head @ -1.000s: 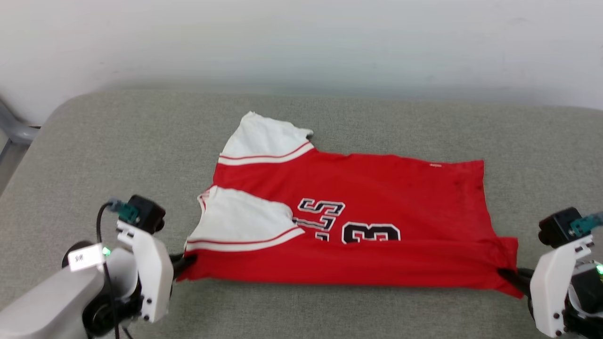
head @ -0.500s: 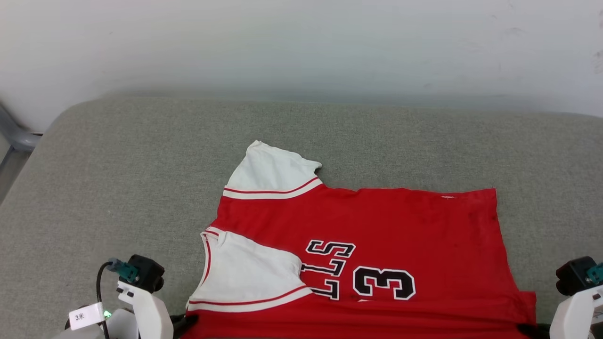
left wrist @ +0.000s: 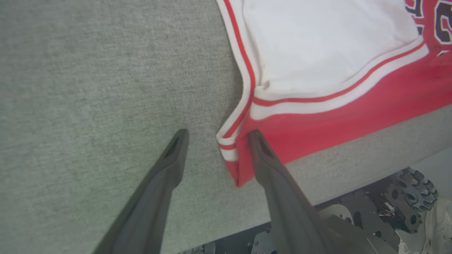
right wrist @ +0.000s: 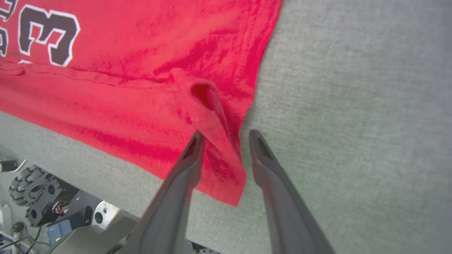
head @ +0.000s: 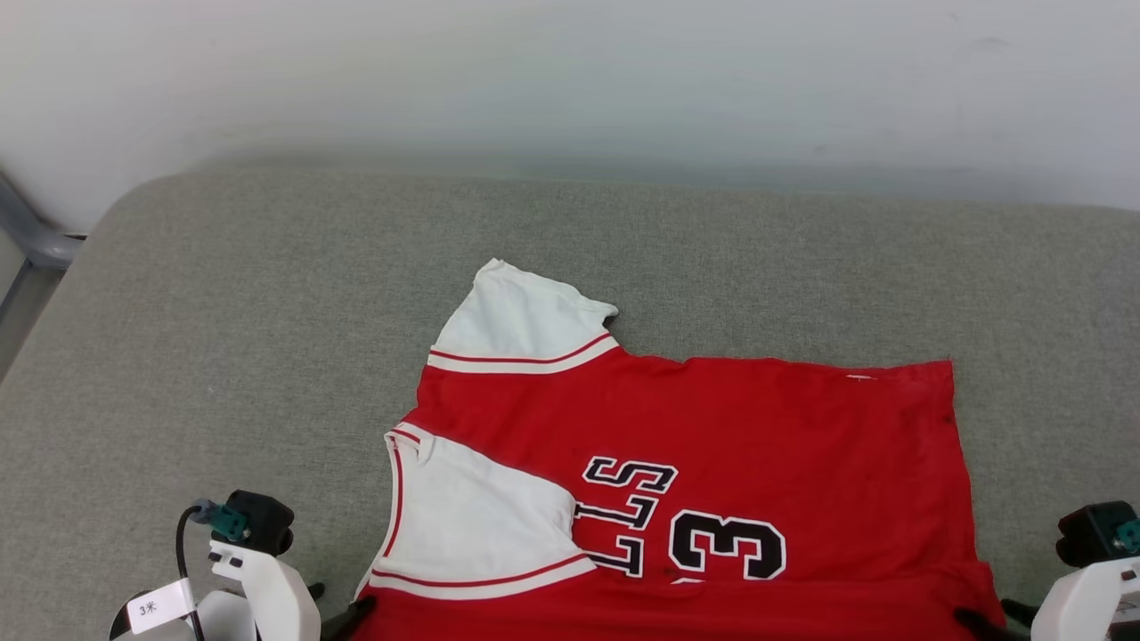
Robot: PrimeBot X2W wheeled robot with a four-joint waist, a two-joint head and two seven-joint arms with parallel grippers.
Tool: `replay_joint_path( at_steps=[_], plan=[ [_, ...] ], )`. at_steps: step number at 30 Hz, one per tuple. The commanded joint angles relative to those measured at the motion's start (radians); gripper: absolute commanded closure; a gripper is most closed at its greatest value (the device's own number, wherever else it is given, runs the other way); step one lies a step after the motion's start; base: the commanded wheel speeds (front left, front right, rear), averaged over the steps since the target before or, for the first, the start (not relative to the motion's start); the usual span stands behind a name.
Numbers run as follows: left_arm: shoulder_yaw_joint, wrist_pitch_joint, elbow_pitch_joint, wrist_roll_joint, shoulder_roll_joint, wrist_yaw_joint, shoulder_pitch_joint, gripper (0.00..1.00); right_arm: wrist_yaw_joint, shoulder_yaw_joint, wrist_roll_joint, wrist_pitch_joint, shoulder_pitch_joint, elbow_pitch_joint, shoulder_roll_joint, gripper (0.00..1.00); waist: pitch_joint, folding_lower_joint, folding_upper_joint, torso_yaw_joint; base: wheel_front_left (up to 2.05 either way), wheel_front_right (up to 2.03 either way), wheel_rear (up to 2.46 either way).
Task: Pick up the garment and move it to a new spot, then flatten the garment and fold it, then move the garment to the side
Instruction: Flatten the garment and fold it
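the garment [head: 695, 427] lay flat on the grey cushion [head: 267, 312], its long axis running left to right across the lower middle of the head view, each near corner loose between the parted fingers of the left gripper [left wrist: 217, 133] and right gripper [right wrist: 226, 133].

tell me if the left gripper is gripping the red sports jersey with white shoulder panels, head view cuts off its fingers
Observer: No. The left wrist view shows the left gripper open, with the striped corner of the red sports jersey lying between its spread fingers.
Operator: and the other side
Observer: The right gripper is open too. A raised fold of red hem stands between its fingers, with a gap to the outer one.
Operator: is the hem hanging off the edge
Observer: No. A strip of the grey padded surface shows between the jersey's near edge and the drop-off.
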Motion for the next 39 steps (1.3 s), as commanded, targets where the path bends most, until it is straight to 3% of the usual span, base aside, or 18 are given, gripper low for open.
replay_joint_path(
  at_steps=[1, 7, 14, 18, 25, 32, 39],
  plan=[
    [0.002, -0.007, 0.003, 0.010, 0.002, 0.002, -0.010, 0.00, -0.002, -0.012, -0.017, -0.023, -0.007, -0.005, 0.002, 0.00, -0.010, 0.0000, 0.0000, 0.005, 0.00, 0.00, 0.00],
    [0.028, -0.033, -0.029, 0.033, 0.034, 0.012, -0.047, 0.00, -0.001, -0.090, -0.067, -0.160, -0.016, -0.069, 0.046, 0.00, -0.034, 0.0000, 0.0000, 0.004, 0.00, 0.00, 0.00],
    [0.088, -0.117, -0.063, 0.088, 0.055, 0.051, -0.132, 0.00, -0.001, -0.205, -0.187, -0.369, -0.053, -0.151, 0.184, 0.00, -0.033, 0.0000, 0.0000, -0.026, 0.00, 0.00, 0.00],
    [0.118, -0.151, -0.049, 0.119, 0.035, 0.062, -0.201, 0.00, -0.001, -0.243, -0.272, -0.465, -0.072, -0.205, 0.250, 0.00, -0.012, 0.0000, 0.0000, -0.052, 0.00, 0.00, 0.00],
    [0.149, -0.149, 0.025, 0.159, -0.018, 0.042, -0.365, 0.00, -0.001, -0.290, -0.422, -0.589, -0.097, -0.302, 0.358, 0.00, 0.077, 0.0000, 0.0000, -0.107, 0.00, 0.00, 0.00],
    [0.146, 0.033, 0.125, 0.130, -0.035, -0.044, -0.556, 0.00, -0.001, -0.263, -0.487, -0.608, -0.118, -0.362, 0.420, 0.00, 0.214, 0.0000, 0.0000, -0.165, 0.00, 0.00, 0.00],
    [0.113, 0.303, 0.208, 0.096, -0.052, -0.080, -0.738, 0.00, -0.001, -0.255, -0.509, -0.625, -0.175, -0.361, 0.449, 0.00, 0.333, 0.0000, 0.0000, -0.204, 0.00, 0.00, 0.00]
  ],
)
